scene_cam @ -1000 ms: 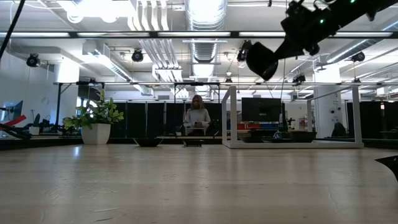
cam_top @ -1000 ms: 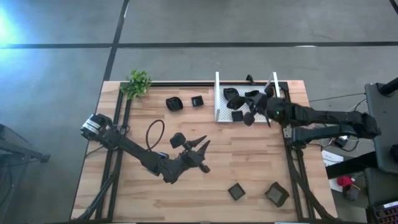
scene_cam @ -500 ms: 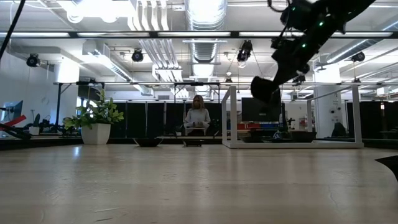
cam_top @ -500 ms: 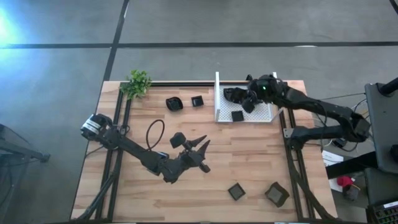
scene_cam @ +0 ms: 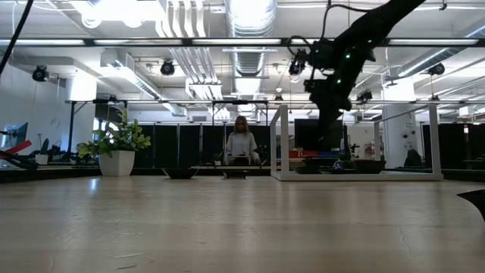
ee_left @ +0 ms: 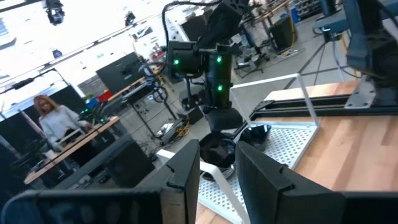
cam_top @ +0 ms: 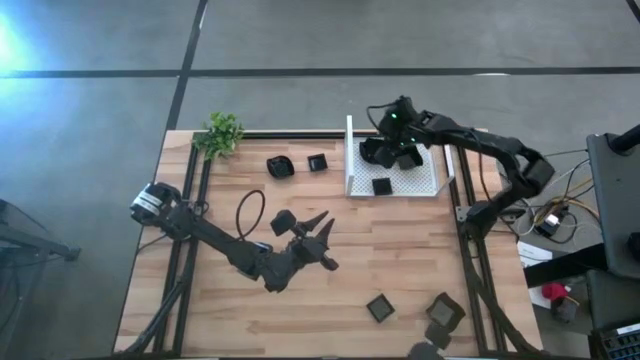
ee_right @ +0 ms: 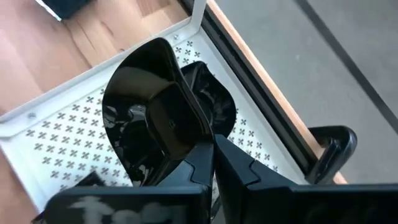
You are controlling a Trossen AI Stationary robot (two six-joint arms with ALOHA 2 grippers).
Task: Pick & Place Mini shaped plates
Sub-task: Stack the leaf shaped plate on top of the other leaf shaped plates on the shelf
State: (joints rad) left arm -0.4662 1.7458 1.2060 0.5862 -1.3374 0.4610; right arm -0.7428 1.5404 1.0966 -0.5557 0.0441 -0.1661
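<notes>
Black plate (ee_right: 155, 118) pinched in my right tool (cam_top: 398, 135) hangs directly over the white tray (cam_top: 425, 180); left tool (cam_top: 318, 240), spread, waits mid-bench (cam_top: 400, 260)

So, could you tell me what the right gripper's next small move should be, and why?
Probably lower a little and open. The right gripper is shut on a plate held over the white tray, above plates already there, so release looks next. The left gripper waits open at mid-table.
</notes>
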